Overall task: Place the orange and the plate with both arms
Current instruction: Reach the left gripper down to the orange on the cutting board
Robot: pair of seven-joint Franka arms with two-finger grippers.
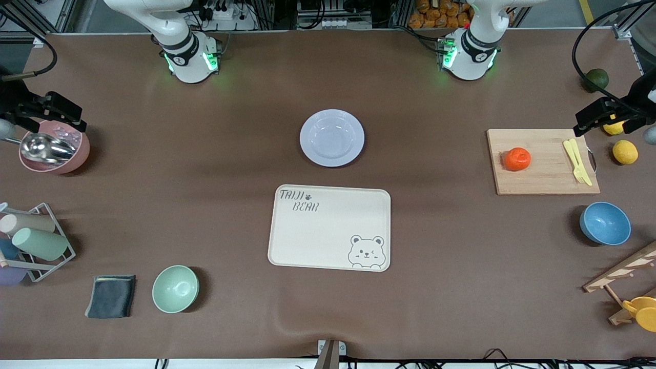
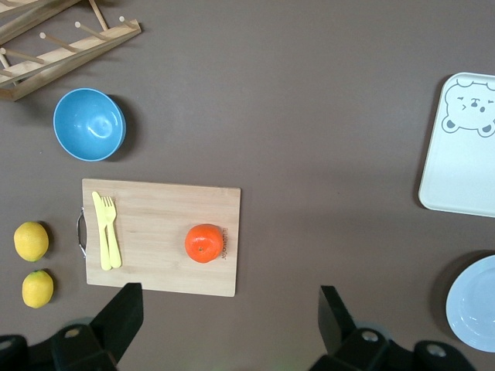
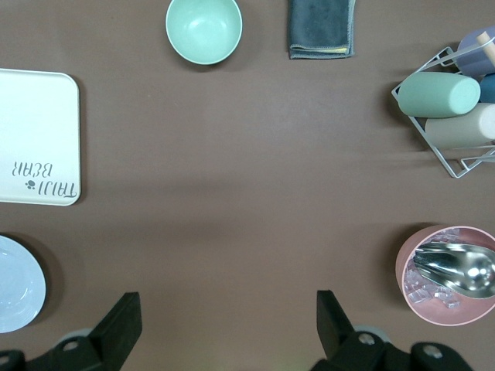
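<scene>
The plate (image 1: 332, 138), just farther from the front camera than the bear tray (image 1: 329, 227), and the orange (image 1: 517, 159) toward the left arm's end lie ungrasped, left gripper (image 2: 227, 328) and right gripper (image 3: 225, 331) spread empty, each likely needing a descent first.

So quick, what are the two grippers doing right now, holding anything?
Left gripper: open, empty, above the table near the cutting board.
Right gripper: open, empty, near the pink bowl.
</scene>
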